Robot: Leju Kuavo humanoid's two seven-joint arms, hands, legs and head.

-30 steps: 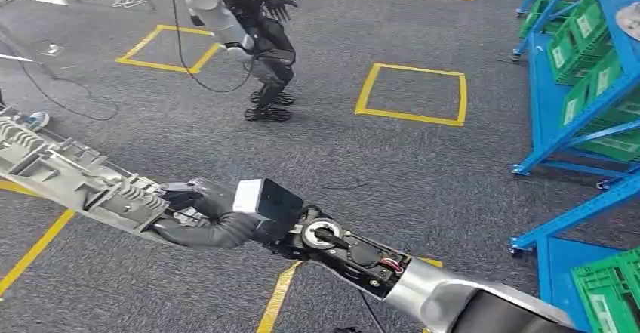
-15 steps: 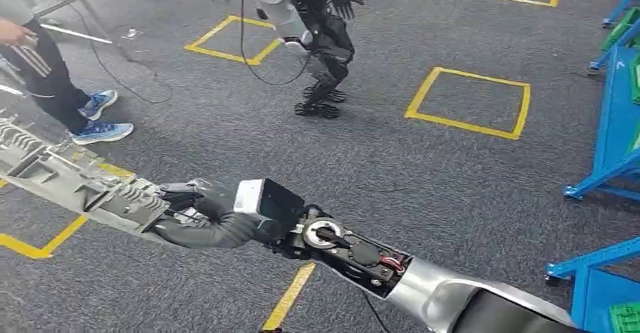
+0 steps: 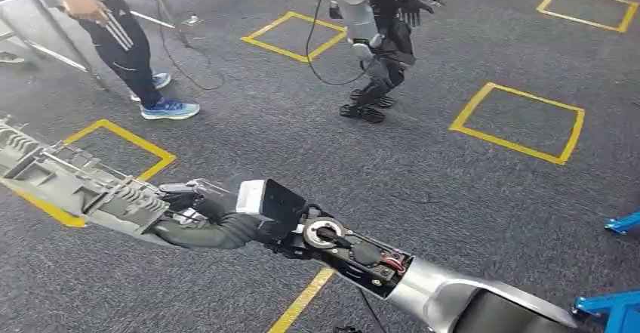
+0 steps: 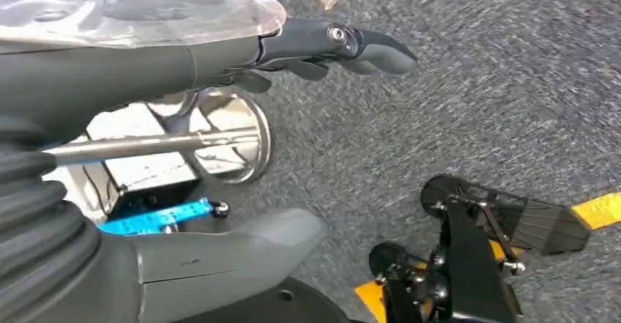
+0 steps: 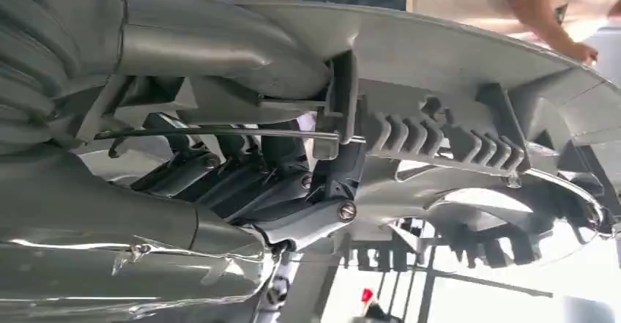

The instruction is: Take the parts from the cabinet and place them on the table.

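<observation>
A long grey cast metal part [image 3: 75,186] with ribs and fins is carried above the carpet, sticking out to the left. My right hand [image 3: 198,211] grips it at its near end, the arm reaching in from the lower right. In the right wrist view the dark fingers [image 5: 242,180] curl around a bar of the part [image 5: 454,67]. My left hand [image 4: 220,56] hangs over the floor with its fingers straight, its thumb [image 4: 242,246] held apart and nothing between them.
Another humanoid robot [image 3: 377,31] stands ahead on the grey carpet. A person [image 3: 121,38] in dark trousers stands at the far left by a table leg. Yellow floor squares [image 3: 521,118] mark the carpet. A blue rack foot [image 3: 615,306] is at the lower right.
The camera has turned: the blue racks slid out on the right and the person came in on the left. My right hand and the part keep their place in the picture.
</observation>
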